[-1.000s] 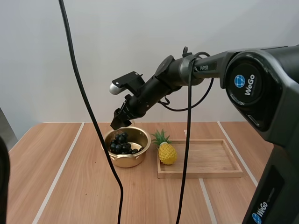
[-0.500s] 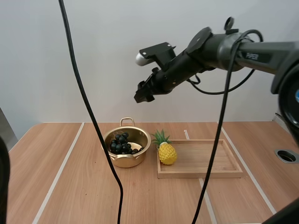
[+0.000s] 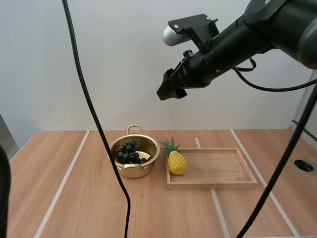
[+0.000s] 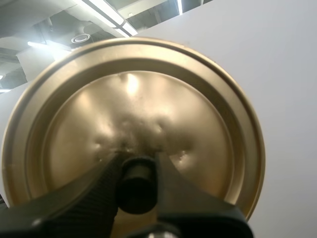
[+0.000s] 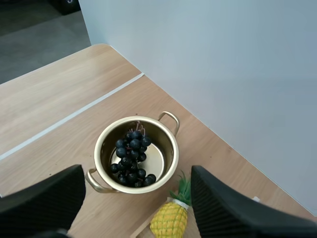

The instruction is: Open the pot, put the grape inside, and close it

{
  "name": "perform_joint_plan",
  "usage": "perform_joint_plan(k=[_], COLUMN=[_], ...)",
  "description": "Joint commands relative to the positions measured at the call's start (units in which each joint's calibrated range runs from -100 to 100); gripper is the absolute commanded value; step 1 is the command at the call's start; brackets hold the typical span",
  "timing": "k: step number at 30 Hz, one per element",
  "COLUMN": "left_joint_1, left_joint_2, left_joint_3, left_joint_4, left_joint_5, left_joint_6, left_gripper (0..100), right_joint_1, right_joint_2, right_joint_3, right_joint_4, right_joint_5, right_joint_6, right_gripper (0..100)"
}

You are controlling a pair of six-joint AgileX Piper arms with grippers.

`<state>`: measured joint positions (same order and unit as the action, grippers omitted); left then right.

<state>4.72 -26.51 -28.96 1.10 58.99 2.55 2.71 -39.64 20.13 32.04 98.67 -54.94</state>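
The pot stands open on the bench, a gold pot with one loop handle at its 12 o'clock rim in the high view. The bunch of grapes lies inside it, dark berries piled against the wall from the middle toward 9 o'clock, with bare gold floor showing beside them. At the pot's 3 o'clock, just beside it, is a toy pineapple, and the wooden tray stretches on from there toward 3 o'clock. The pineapple is at the tray's near-pot end, though I cannot tell whether it sits inside the rim or against it. The right arm reaches across high above the bench, and the right jaws hang in the air well clear of everything, up toward 1 o'clock from the pot. In the right wrist view its two black fingers stand wide apart with nothing between them, and the pot, the grapes and the pineapple lie far below the gap. The left jaws are closed on the lid: the fingers pinch its black knob from both sides. The round gold lid faces the left wrist camera with its top side, against a pale wall.
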Motion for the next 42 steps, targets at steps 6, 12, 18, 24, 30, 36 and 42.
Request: perform_joint_plan(k=[6, 12, 18, 24, 30, 36, 42], left_joint_1=[0.18, 0.18, 0.18, 0.18, 0.18, 0.18, 0.18], left_joint_2=[-0.1, -0.1, -0.1, -0.1, -0.1, -0.1, 1.1], left_joint_3=[-0.4, -0.4, -0.4, -0.4, -0.4, -0.4, -0.4], left_joint_4=[0.4, 0.4, 0.4, 0.4, 0.4, 0.4, -1.1], left_joint_5=[-1.4, -1.4, -1.4, -1.4, -1.6, 1.1, 10.5], left_joint_6=[-0.6, -0.6, -0.6, -0.6, -0.6, -0.6, 2.6], left_gripper=[0, 0, 0, 0, 0, 0, 0], right_joint_1=[-0.2, -0.2, -0.2, -0.2, -0.2, -0.2, -0.2], right_joint_2=[-12.2, -23.4, -32.7, -39.2, -42.9, -44.5, -44.8], right_joint_3=[0.4, 6.7, 15.5, 24.3, 28.0, 28.0, 28.0], right_joint_4=[-7.4, -15.3, -18.3, -18.4, -19.4, -19.4, -19.7], right_joint_5=[1.3, 1.3, 1.3, 1.3, 1.3, 1.3, 1.3], right_joint_6=[4.5, 5.9, 6.8, 6.9, 6.9, 6.9, 6.9], right_gripper=[100, 100, 100, 100, 0, 0, 0])
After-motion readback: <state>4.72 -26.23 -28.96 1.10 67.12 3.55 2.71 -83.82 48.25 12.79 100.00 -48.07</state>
